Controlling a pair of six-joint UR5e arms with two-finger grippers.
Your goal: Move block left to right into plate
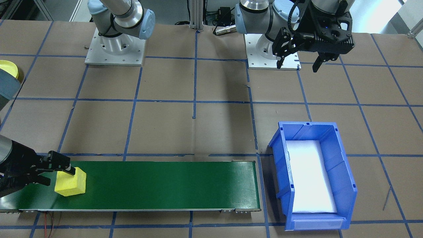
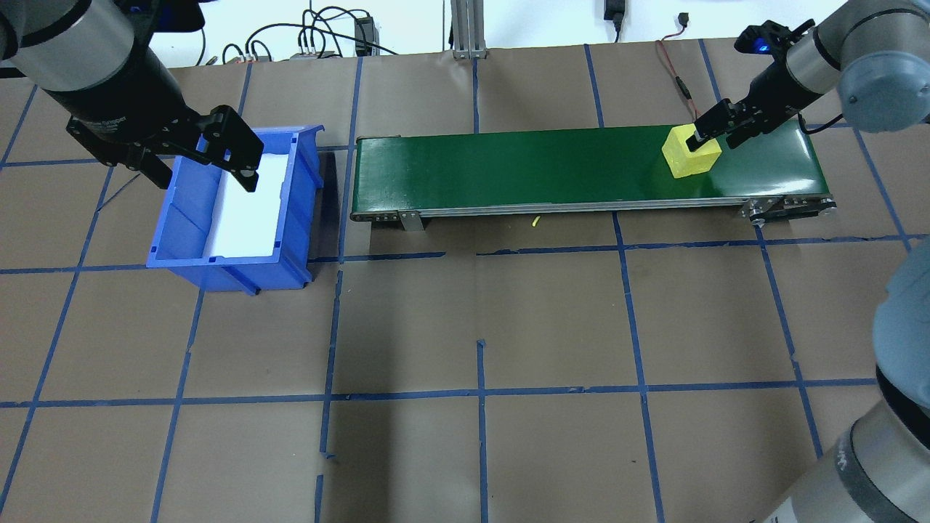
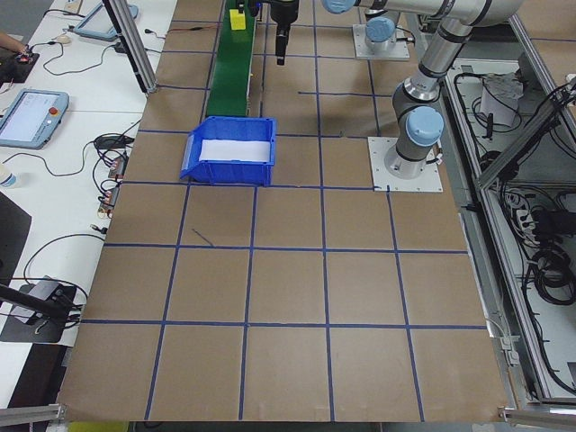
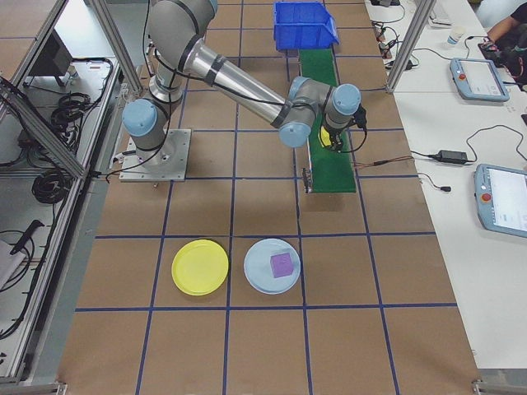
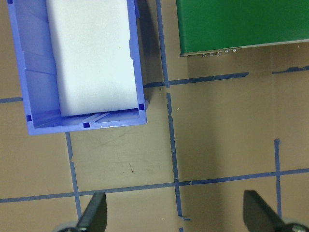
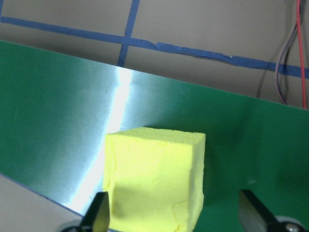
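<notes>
A blue bin (image 1: 314,175) with a white foam pad (image 1: 309,177) on its floor stands on the bench (image 2: 465,327) just off one end of a long green conveyor (image 1: 148,185). Brown paper covers the bench, crossed by a blue tape grid (image 2: 479,392). Well apart from these, a pale blue plate (image 4: 272,266) carries a purple block (image 4: 282,264). Tablets (image 4: 501,197) and cables (image 4: 449,156) lie on a white side table (image 4: 461,247). A red wire (image 6: 301,53) runs beside the conveyor's far end.
</notes>
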